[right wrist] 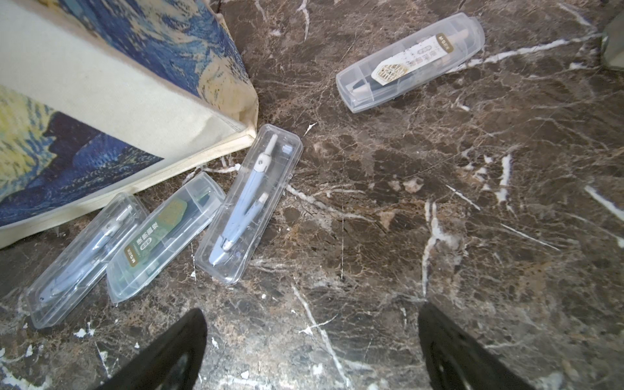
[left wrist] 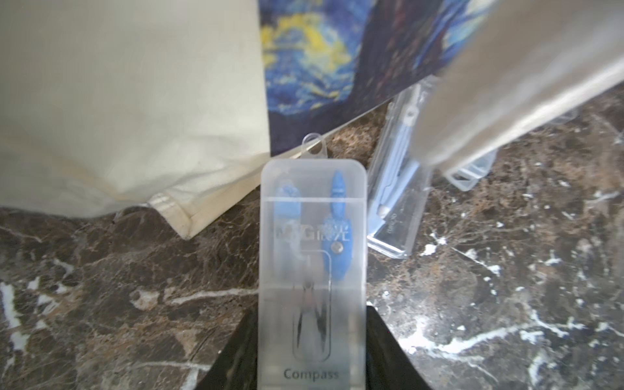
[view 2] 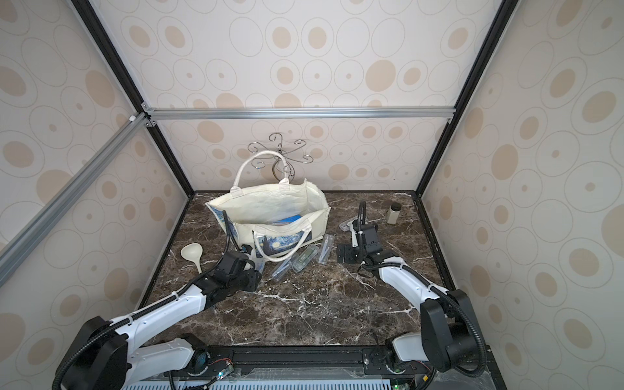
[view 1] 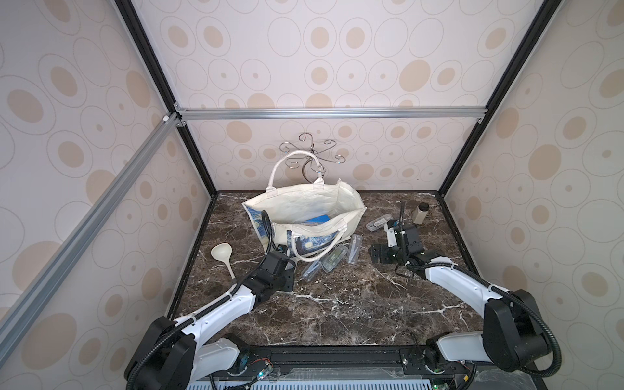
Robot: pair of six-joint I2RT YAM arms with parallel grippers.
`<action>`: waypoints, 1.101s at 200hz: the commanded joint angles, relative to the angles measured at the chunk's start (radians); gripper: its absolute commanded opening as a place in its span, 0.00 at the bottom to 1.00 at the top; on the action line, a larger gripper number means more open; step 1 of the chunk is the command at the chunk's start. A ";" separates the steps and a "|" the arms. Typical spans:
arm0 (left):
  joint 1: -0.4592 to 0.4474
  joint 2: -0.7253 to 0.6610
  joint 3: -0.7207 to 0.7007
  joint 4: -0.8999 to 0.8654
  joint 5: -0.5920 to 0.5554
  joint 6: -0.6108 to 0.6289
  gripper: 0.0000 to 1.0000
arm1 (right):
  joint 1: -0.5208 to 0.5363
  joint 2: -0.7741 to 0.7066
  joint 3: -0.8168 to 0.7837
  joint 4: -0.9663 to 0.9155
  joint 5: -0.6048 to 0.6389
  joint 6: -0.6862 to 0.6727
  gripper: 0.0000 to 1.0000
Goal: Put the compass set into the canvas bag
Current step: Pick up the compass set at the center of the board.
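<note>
Cream plastic ladle (view 1: 222, 252) lying near counter's left edge, small beige dark-capped bottle (view 1: 421, 213) upright far right, silver wire hook stand (view 1: 312, 147) at back wall, dark brown white-veined marble counter (view 1: 337, 304).

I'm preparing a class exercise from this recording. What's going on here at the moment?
A two-armed robot is putting compass sets into the canvas bag, which stands open on the marble table. The left gripper grips a frosted compass case low beside the bag's painted side, not yet inside. The right gripper hangs open over the table, holding nothing. More clear cases lie on the table outside the bag.
</note>
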 commanded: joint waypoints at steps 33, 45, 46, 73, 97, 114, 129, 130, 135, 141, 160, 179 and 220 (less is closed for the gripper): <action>-0.016 -0.146 0.029 0.018 0.107 0.049 0.44 | -0.007 -0.003 -0.008 0.011 0.003 0.008 1.00; -0.018 -0.168 0.039 0.012 0.120 0.049 0.44 | -0.007 0.000 -0.005 0.012 0.000 0.010 1.00; -0.018 -0.170 0.040 0.012 0.122 0.049 0.44 | -0.007 0.000 -0.005 0.012 0.000 0.011 1.00; -0.024 -0.206 0.064 -0.014 0.128 0.050 0.44 | -0.007 0.001 -0.006 0.009 -0.002 0.011 1.00; -0.027 -0.233 0.089 -0.035 0.098 0.045 0.43 | -0.007 -0.002 -0.007 0.009 0.000 0.010 1.00; -0.026 -0.245 0.106 -0.048 0.083 0.043 0.43 | -0.007 -0.005 -0.008 0.007 0.001 0.010 1.00; -0.027 -0.244 0.125 -0.086 0.033 0.034 0.43 | -0.007 -0.006 -0.007 0.007 0.000 0.009 1.00; -0.026 -0.243 0.125 -0.089 0.028 0.032 0.43 | -0.007 -0.006 -0.008 0.008 0.000 0.009 1.00; -0.027 -0.241 0.131 -0.104 0.004 0.028 0.43 | -0.007 -0.006 -0.010 0.007 0.001 0.009 1.00; -0.027 -0.240 0.137 -0.123 -0.019 0.017 0.43 | -0.007 -0.008 -0.011 0.008 0.003 0.009 1.00; -0.027 -0.239 0.143 -0.170 -0.098 -0.025 0.43 | -0.007 -0.006 -0.011 0.009 0.003 0.007 1.00; -0.027 -0.256 0.144 -0.201 -0.151 -0.061 0.43 | -0.007 -0.003 -0.010 0.013 -0.002 0.009 1.00; -0.027 -0.323 0.179 -0.252 -0.212 -0.081 0.43 | -0.007 0.004 -0.003 0.015 -0.013 0.011 1.00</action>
